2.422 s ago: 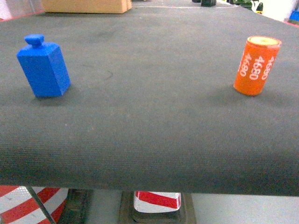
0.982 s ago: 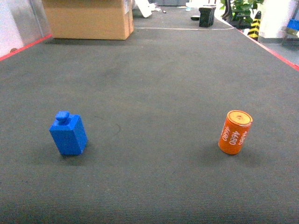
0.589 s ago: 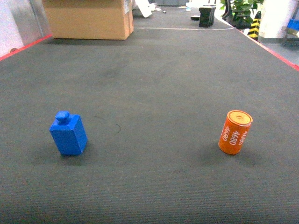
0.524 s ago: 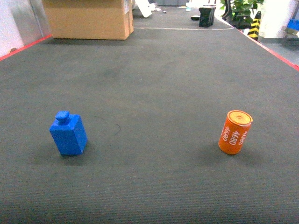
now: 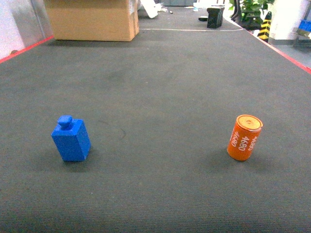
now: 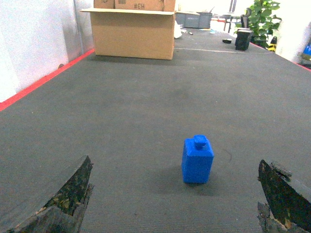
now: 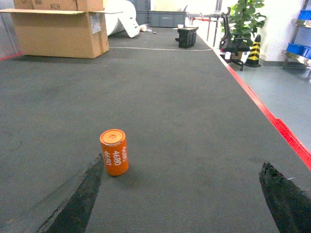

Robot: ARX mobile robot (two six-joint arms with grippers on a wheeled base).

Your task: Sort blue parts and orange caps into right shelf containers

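- On the dark grey mat (image 5: 160,97): blue part (image 5: 71,138) at head-view left, orange cap (image 5: 244,137) at right, well apart, both free-standing.
- Blue part: rectangular block, long axis vertical, small round knob on top pointing up. Reads slightly tilted in head view, close to upright in my left wrist view (image 6: 197,159).
- Orange cap: cylinder, long axis near vertical, top leaning a little right in head view. Flat end faces up. White "4680" print runs along its length down the side. Also in right wrist view (image 7: 114,152).
- My left pincer (image 6: 175,204): jaws spread wide, holding nothing. Only the two worn tips show at the bottom corners of the wrist view; blue part sits ahead of them, between their lines, not touching.
- My right pincer (image 7: 189,204): jaws wide apart too, empty. Orange cap is just beside the left tip (image 7: 77,199) in that view, ahead of it; cannot tell whether there is contact.
- Cardboard box (image 5: 90,18) at far left end of the mat; potted plant (image 7: 241,22) and striped cone (image 7: 252,51) off the far right edge.
- Blue crates: only a sliver of blue at the far right (image 5: 305,25) in head view, but clear on a shelf in right wrist view.
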